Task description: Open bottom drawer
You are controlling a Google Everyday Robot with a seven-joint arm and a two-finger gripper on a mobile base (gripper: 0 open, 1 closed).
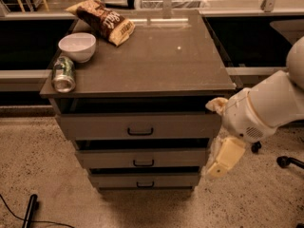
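Note:
The cabinet has three grey-brown drawers stacked under its top. The bottom drawer (144, 180) is the lowest and smallest-looking front, with a small black bar handle (145, 185) at its centre. It looks closed. The middle drawer (142, 158) and top drawer (140, 126) sit above it. My gripper (219, 161) hangs at the right of the cabinet, beside the right ends of the middle and bottom drawers, pointing down. It does not touch the bottom drawer's handle.
On the cabinet top (156, 61) lie a white bowl (77, 46), a tipped green can (63, 74) at the left edge and a chip bag (102, 19). A black object (29, 210) lies on the speckled floor at lower left. Chair casters (285, 161) stand at right.

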